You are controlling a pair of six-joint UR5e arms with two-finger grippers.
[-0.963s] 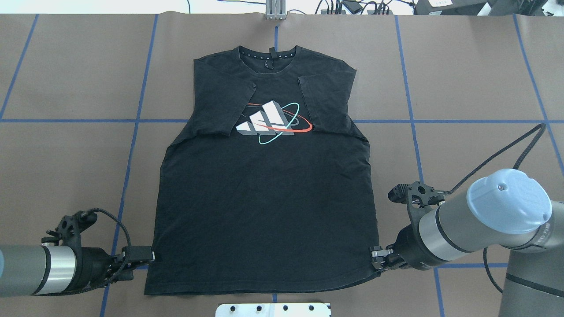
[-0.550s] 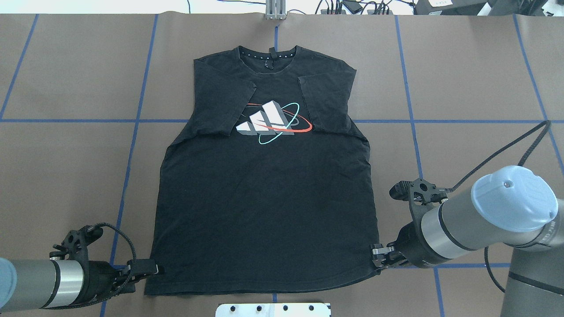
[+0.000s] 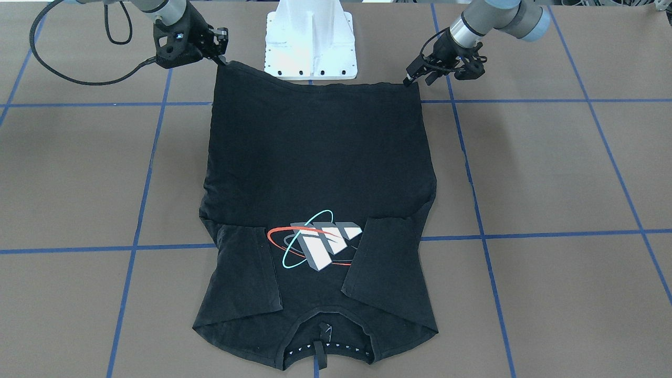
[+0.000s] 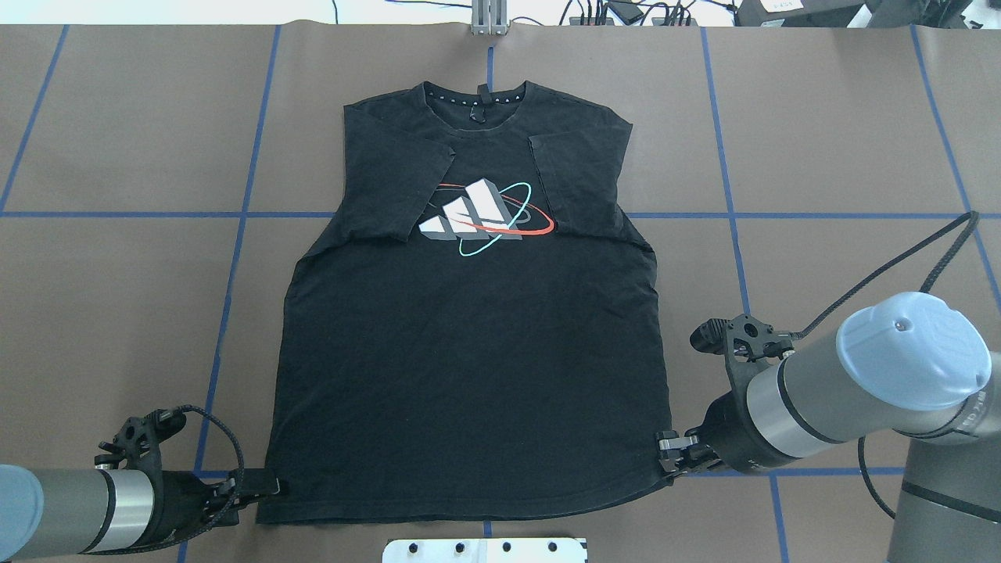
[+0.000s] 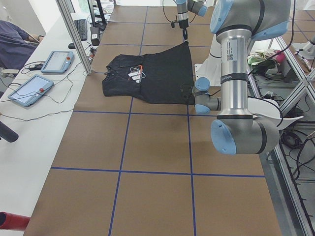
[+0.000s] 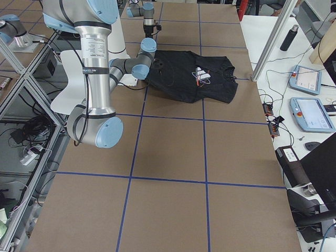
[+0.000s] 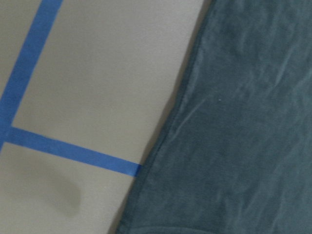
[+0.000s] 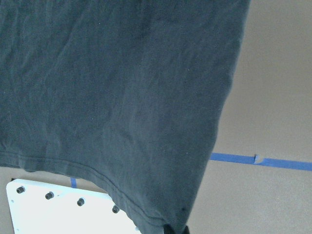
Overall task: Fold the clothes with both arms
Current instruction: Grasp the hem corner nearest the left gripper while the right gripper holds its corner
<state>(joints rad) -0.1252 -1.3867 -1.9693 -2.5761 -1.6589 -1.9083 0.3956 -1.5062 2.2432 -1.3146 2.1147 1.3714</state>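
The black T-shirt (image 4: 469, 352) lies flat and print-up on the brown table, collar at the far side, both sleeves folded in beside the chest print (image 4: 485, 215). My right gripper (image 4: 669, 457) is shut on the near right hem corner, which is held well off the table; the right wrist view shows the hem (image 8: 112, 97) hanging over the white pedestal. My left gripper (image 4: 264, 485) sits low at the near left hem corner, fingers apart, touching the cloth's edge. The left wrist view shows only the shirt's side edge (image 7: 234, 136) on the table. In the front-facing view the grippers (image 3: 220, 52) (image 3: 411, 77) flank the hem.
The white bolted pedestal (image 3: 310, 37) stands just behind the hem, between the arms. Blue tape lines (image 4: 235, 215) grid the table. Tablets (image 5: 29, 88), cables and a seated person (image 5: 15, 42) are on a side desk beyond the collar end.
My left gripper has slid along the shirt's left edge toward me, down to the hem corner. The right gripper has stayed at its corner. The shirt has not shifted.
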